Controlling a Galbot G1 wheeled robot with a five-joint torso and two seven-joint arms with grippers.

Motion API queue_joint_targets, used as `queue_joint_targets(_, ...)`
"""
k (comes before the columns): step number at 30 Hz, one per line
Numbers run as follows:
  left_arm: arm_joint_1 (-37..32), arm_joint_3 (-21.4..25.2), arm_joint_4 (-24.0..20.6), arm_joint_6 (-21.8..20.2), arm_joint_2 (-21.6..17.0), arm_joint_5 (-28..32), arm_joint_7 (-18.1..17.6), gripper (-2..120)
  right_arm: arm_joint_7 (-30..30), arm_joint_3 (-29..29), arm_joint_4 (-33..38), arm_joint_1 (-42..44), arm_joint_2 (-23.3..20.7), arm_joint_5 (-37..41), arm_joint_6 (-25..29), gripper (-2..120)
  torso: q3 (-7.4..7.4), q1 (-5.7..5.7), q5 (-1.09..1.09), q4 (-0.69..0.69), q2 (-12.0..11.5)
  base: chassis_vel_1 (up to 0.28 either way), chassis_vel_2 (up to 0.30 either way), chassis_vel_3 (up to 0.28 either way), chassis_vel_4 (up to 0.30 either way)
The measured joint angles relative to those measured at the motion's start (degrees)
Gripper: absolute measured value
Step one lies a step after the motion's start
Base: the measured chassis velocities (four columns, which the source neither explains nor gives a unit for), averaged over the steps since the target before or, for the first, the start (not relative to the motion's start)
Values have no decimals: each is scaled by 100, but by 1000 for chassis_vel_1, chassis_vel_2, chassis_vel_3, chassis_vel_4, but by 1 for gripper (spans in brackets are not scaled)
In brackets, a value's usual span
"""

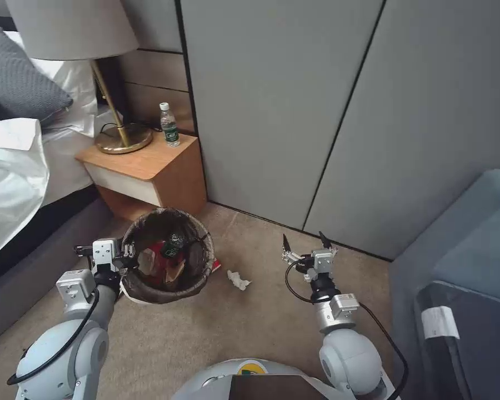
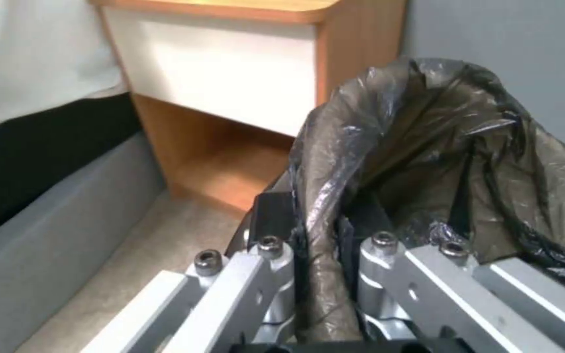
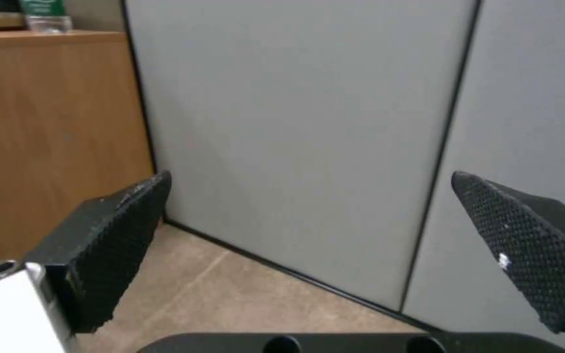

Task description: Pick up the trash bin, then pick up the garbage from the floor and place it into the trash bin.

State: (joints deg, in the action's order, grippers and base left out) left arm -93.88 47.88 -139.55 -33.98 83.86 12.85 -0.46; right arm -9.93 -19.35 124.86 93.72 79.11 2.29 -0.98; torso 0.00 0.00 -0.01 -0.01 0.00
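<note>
- Left gripper: fingers clenched on the near-left rim of the bin. In the left wrist view one finger sat outside the bag-covered rim and the other inside, with the bag pinched between them.
- Right gripper: fingers spread wide, nothing between them. The right wrist view showed both pads apart, facing the grey wall panels and carpet. The gripper hovered above the floor, to the right of the bin and well apart from it.
- Bin: upright beside the nightstand, its rim lined with a dark bag. Could not tell whether it was lifted off the carpet or resting on it.
- Inside the bin: red packet, brown wrapper and a small green-labelled bottle visible among the litter.
- On the floor: white tissue lay on the carpet just right of the bin, between bin and right gripper. A red scrap showed at the bin's right edge; unclear whether it lay on the floor or hung from the bag.
- A bottle stood on the nightstand beside the lamp; not floor litter.
- Progress, as judged: bin grasp done, most garbage already in. Left: the tissue, possibly the red scrap.
</note>
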Motion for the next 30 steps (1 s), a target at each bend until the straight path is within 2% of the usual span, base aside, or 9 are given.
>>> queue_joint_targets(30, 74, 40, 84, -14, 17, -13, -31, 7, 1, 41, -285, -273, -119, 131, -102, 100, 0, 0, 0, 1, 0, 78, 78, 79, 78)
